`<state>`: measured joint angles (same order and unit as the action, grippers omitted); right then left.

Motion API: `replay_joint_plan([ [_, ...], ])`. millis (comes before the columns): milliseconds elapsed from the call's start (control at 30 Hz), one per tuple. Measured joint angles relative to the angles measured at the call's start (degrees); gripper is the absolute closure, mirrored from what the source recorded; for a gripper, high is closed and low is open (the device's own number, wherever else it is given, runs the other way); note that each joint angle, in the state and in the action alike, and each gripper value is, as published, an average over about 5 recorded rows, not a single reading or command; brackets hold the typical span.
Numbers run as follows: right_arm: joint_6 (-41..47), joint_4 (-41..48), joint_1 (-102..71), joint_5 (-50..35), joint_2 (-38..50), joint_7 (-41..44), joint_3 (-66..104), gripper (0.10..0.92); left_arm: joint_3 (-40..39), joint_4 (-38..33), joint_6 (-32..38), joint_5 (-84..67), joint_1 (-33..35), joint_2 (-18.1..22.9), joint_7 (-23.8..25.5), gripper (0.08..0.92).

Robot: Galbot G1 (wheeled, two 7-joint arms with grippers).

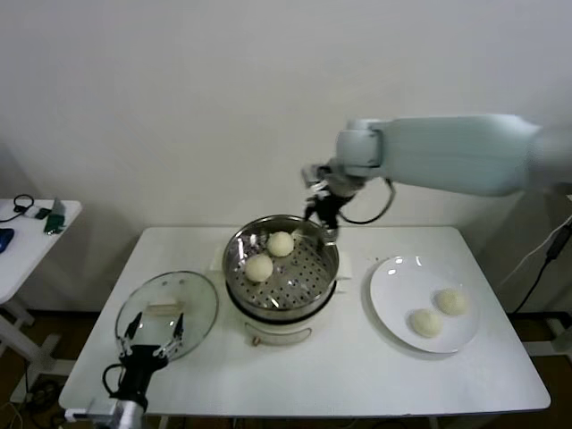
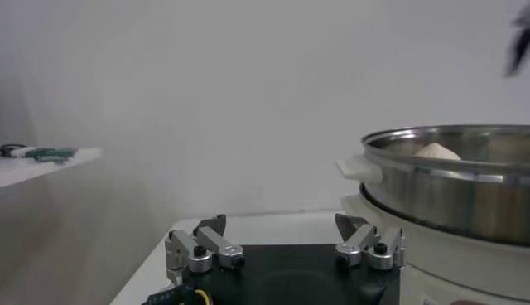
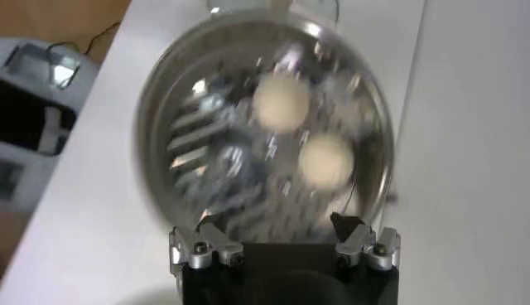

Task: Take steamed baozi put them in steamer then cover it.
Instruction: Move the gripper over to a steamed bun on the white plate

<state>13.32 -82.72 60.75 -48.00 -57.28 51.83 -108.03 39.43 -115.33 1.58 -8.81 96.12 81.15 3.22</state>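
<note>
Even, soft indoor light, no hard shadows.
Glints on the steamer (image 1: 281, 262) rim and glass cover (image 1: 167, 312); heavily motion-blurred in the right wrist view, sharp elsewhere except for the moving right arm.

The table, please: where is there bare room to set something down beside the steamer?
Bare table lies along the near edge between the steamer and the plate, and at the far left corner behind the glass lid. It is crowded by the lid, where the left gripper waits.

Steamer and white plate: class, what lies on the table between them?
Nothing: in the head view, the table between the steamer and the plate is bare.
</note>
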Motion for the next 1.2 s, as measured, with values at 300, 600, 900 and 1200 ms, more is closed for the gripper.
replay_joint_plan([
  [300, -0.7, -5.1, 0.0, 11.1, 16.2, 0.3, -7.2, 0.203, -0.1, -0.2, 0.0, 1.1, 0.1, 0.8, 0.0, 0.177],
  [600, 0.2, -3.3, -12.6, 20.5, 23.5, -1.5, -1.5, 0.203, 0.4, -0.3, 0.4, 1.6, 0.9, 1.4, -0.1, 0.177],
  [900, 1.9, 1.3, -27.9, 26.3, 24.5, -4.9, 10.1, 0.203, 0.7, 0.1, 0.7, 1.8, 1.6, 1.6, -0.3, 0.177],
  [1200, 3.2, 4.9, -37.7, 28.9, 23.7, -6.9, 18.2, 0.203, 0.6, 0.2, 0.7, 2.0, 1.7, 1.7, -0.4, 0.177],
])
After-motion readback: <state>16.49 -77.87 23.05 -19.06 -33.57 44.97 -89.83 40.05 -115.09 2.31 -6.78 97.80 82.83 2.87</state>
